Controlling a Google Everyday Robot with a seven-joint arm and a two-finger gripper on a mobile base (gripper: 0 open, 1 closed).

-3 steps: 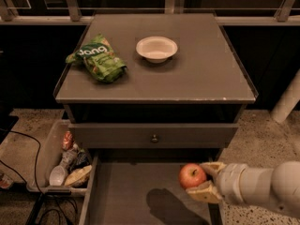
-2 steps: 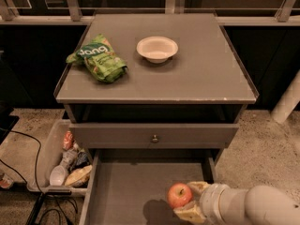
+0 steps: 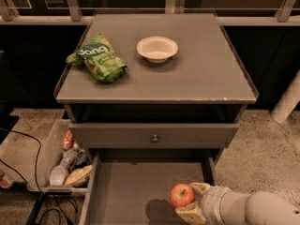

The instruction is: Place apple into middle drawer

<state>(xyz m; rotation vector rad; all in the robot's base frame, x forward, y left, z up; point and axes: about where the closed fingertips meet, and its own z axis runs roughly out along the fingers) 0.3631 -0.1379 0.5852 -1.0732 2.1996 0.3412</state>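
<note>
Pincer (image 3: 192,201) grasping the apple (image 3: 182,195) from the right, held above the near right floor of the open middle drawer (image 3: 131,186). Good practice: lower until the apple nearly touches the floor, clear of the right wall, then release so it does not roll.

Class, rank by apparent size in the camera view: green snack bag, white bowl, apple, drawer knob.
Green snack bag; white bowl; apple (nearest camera, gripped by the hand over the middle drawer); drawer knob.

The hand (image 3: 193,201) over the drawer (image 3: 126,191) covers part of the apple (image 3: 180,194). The drawer runs off the bottom edge.
</note>
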